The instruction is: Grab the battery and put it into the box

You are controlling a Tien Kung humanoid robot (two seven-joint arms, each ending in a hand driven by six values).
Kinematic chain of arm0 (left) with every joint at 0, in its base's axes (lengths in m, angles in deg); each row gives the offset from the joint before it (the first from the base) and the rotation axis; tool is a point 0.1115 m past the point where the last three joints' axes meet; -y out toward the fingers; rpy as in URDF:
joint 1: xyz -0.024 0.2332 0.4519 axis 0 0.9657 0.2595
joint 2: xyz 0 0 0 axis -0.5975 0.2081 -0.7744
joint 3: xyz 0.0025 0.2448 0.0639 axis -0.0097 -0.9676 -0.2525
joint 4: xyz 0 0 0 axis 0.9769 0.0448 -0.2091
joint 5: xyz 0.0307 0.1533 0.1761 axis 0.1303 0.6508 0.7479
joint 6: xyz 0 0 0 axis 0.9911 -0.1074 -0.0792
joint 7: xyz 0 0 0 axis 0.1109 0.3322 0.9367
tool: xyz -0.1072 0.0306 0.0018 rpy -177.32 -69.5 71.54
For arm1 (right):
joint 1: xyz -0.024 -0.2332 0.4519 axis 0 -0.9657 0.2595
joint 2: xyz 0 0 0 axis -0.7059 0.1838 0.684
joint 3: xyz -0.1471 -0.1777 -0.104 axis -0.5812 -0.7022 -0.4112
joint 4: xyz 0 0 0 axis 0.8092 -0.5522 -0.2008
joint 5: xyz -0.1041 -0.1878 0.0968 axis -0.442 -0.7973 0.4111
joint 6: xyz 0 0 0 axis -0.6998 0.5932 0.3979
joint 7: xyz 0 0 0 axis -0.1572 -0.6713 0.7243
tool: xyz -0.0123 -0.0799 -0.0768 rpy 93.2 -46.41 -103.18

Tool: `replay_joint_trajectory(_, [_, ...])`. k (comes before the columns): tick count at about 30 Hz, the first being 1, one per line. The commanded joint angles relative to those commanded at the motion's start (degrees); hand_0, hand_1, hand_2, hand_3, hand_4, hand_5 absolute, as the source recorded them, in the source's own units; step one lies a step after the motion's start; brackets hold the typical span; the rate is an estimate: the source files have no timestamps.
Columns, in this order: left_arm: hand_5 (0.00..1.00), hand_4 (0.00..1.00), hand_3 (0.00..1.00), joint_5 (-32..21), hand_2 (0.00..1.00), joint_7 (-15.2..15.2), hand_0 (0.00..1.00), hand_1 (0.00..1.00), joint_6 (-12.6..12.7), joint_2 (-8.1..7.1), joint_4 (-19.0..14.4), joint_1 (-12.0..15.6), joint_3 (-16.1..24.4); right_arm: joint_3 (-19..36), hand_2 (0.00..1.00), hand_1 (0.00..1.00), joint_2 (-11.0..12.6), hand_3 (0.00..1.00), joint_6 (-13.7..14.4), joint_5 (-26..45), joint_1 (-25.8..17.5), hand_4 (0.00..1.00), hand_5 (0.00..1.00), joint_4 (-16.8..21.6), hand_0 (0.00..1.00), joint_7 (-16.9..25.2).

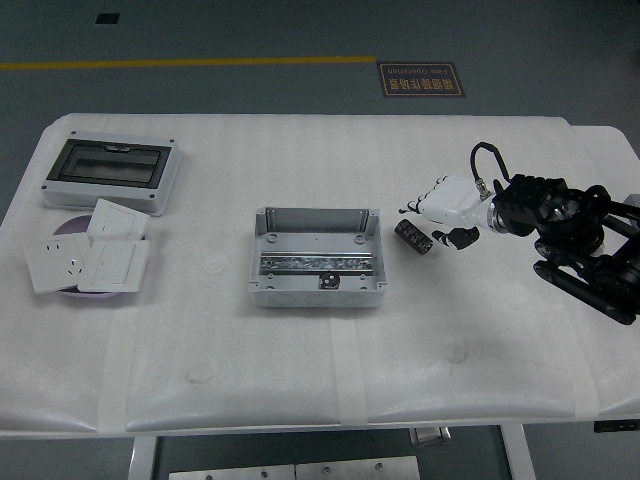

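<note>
My right hand [447,208] reaches in over the white table [300,350] from the right side, white fingers [428,197] pointing left toward the middle. The fingers are loosely spread and slightly bent, and they hold nothing. The thumb hangs a little lower, on the near side of the palm.

The battery [413,235] lies on the table just left of my thumb tip and slightly nearer to me than my fingertips are. It is a small dark cylinder lying on its side, tilted at an angle. It sits very close to my thumb; I cannot tell whether the thumb touches it, but my fingers are not closed around it.

Further left of my hand, past the battery, stands the box [318,257], a grey open tray with a metal rail across its floor and a small dark piece near the middle of that rail. The battery is just outside the box's right wall, between the box and my hand.

Far to the left of my hand, at the table's other end, sits a grey case with a dark window [110,170]. Just nearer than that case is a purple plate [68,228] with white wall switches and a socket [90,258] piled on it.
</note>
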Motion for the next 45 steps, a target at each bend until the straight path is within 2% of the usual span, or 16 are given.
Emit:
replay_joint_trajectory(7, [0.334,0.623,0.636,1.84,0.583,0.47,0.679,0.678,-0.23,-0.1,0.0,0.22,1.69,-1.38,0.82,0.72,0.84,0.939,-2.3,1.67,1.18,0.44,0.078,1.27,0.83,-0.66])
replay_joint_trajectory(8, [0.334,0.623,0.636,1.68,0.583,0.44,0.679,0.678,-0.24,-0.12,0.0,0.19,1.49,-1.43,0.85,0.733,0.74,0.997,-2.72,1.59,1.23,0.653,0.109,1.19,0.842,-0.71])
replay_joint_trajectory(13, [0.334,0.623,0.636,1.14,0.583,0.33,0.679,0.678,-0.26,-0.17,0.0,0.04,0.78,-1.82,0.85,0.733,0.23,0.997,-3.84,1.67,1.27,0.653,0.109,0.46,0.842,-1.57])
replay_joint_trajectory(14, [0.335,0.623,0.636,1.15,0.583,0.33,0.68,0.677,-0.26,-0.18,0.0,0.02,0.79,-1.96,0.928,0.786,0.17,0.998,-3.8,1.84,1.27,0.778,0.129,0.34,0.9,-1.8])
replay_joint_trajectory(19, [0.335,0.623,0.636,1.5,0.583,0.41,0.68,0.677,-0.33,-0.09,0.0,0.01,1.12,-3.29,0.928,0.786,-0.05,0.998,-1.98,3.64,1.28,0.778,0.129,-0.08,0.9,-3.38])
replay_joint_trajectory(20, [0.335,0.623,0.636,1.41,0.584,0.39,0.68,0.677,-0.32,-0.07,0.0,-0.01,1.04,-3.58,0.963,0.804,-0.06,0.998,-1.48,4.05,1.27,0.82,0.164,-0.1,0.936,-3.67])
replay_joint_trajectory(31, [0.335,0.623,0.636,0.92,0.583,0.32,0.68,0.678,-0.29,0.16,0.0,-0.27,0.78,-5.5,0.996,0.813,-0.55,0.998,3.08,7.14,1.34,0.849,0.186,-0.57,0.942,-5.39])
replay_joint_trajectory(45, [0.337,0.626,0.635,0.98,0.583,0.36,0.68,0.677,-0.31,0.23,0.0,-0.38,0.87,-3.7,0.969,0.8,-2.72,0.998,2.76,4.52,1.43,0.877,0.24,-2.44,0.922,-3.39])
